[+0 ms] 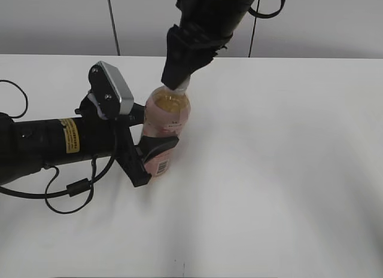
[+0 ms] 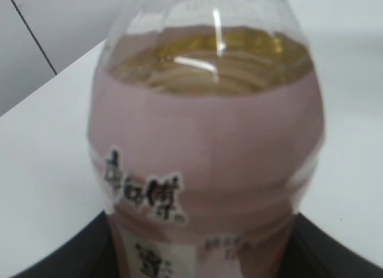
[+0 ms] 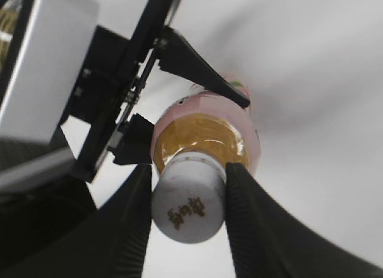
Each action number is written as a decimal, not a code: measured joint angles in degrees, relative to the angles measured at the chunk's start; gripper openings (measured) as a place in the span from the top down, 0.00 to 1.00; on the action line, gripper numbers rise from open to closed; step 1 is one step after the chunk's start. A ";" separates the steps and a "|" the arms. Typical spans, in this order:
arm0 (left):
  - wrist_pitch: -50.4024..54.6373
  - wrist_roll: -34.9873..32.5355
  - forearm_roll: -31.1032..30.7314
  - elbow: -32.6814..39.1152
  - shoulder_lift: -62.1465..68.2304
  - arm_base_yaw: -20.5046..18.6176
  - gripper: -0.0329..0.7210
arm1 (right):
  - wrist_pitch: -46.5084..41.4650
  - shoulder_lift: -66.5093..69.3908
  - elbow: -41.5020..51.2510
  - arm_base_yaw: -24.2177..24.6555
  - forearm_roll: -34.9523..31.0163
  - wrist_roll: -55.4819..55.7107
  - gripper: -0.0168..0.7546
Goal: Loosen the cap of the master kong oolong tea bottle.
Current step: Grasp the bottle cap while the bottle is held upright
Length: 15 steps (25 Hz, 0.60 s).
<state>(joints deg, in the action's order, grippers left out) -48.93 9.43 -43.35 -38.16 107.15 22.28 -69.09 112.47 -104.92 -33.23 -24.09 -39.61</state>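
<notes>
Upright pink-labelled bottle, white cap

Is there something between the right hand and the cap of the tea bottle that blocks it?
No, nothing visible is in the way. In the right wrist view the right hand already has a finger on each side of the cap, while the left hand grips the bottle lower down.
</notes>
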 joint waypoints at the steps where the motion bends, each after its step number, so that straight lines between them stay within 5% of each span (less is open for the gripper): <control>1: 0.04 0.00 -0.05 0.00 0.00 0.00 0.44 | -0.07 0.00 0.00 -0.05 0.00 -6.80 0.61; 15: 1.02 1.28 2.12 0.00 0.00 -0.23 0.44 | 4.72 0.17 0.00 -1.38 0.64 -77.46 0.62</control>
<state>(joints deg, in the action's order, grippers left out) -47.91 10.70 -41.23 -38.16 107.15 22.05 -64.37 112.64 -104.92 -34.61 -23.45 -117.07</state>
